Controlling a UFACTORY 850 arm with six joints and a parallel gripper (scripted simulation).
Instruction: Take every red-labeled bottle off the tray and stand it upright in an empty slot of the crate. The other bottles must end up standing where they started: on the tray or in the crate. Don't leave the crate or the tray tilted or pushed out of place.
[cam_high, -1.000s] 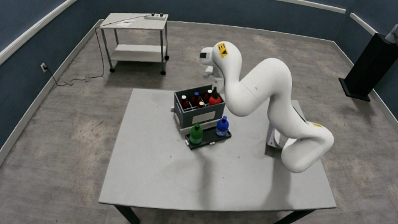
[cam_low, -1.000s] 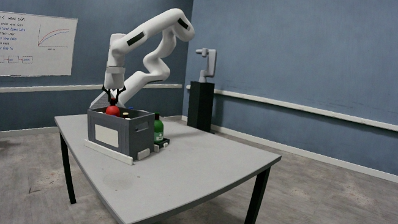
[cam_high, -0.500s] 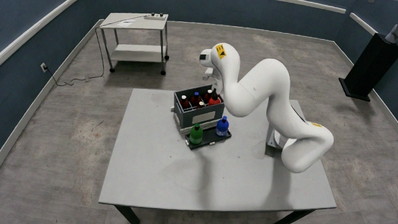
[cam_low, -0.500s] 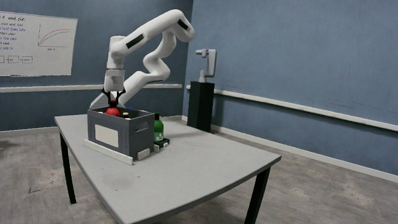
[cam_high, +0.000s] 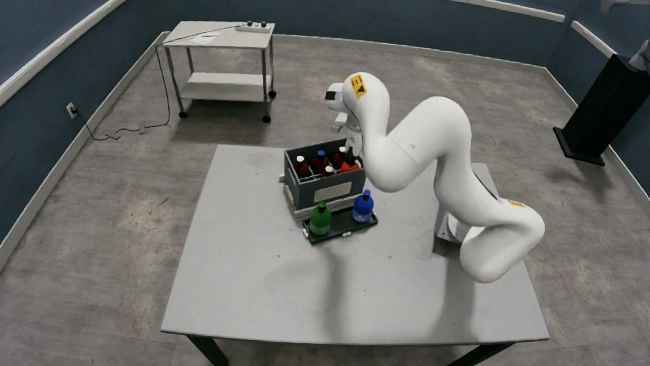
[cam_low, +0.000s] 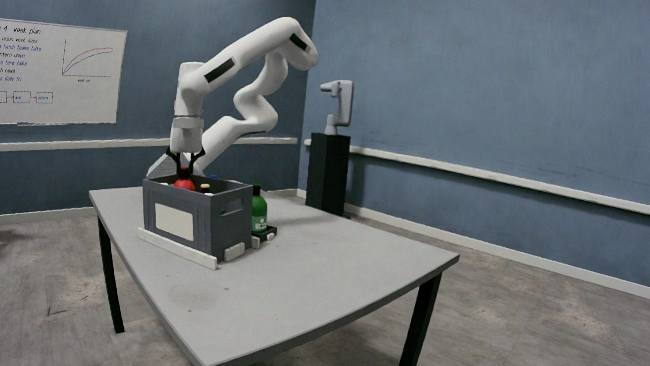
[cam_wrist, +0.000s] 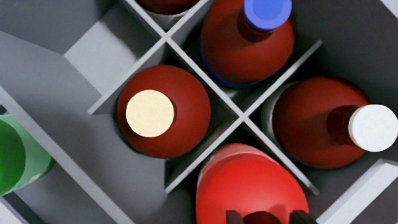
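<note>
The grey crate (cam_high: 325, 178) stands on the table with its divider grid seen from above in the wrist view (cam_wrist: 200, 100). My gripper (cam_high: 350, 150) is shut on the neck of a bright red bottle (cam_high: 350, 165), which sits low inside a crate slot at the crate's right end; it also shows in the wrist view (cam_wrist: 247, 185) and in the exterior view (cam_low: 184, 183). Several dark red bottles stand in other slots, with cream (cam_wrist: 150, 113), blue (cam_wrist: 267, 11) and white (cam_wrist: 372, 127) caps. One slot (cam_wrist: 107, 50) is empty. On the black tray (cam_high: 342, 226) stand a green bottle (cam_high: 320, 219) and a blue bottle (cam_high: 363, 206).
The tray lies directly in front of the crate, touching its white base strip (cam_high: 327, 205). A metal cart (cam_high: 225, 65) stands at the back left of the room. A black pedestal (cam_high: 600, 110) stands at the back right.
</note>
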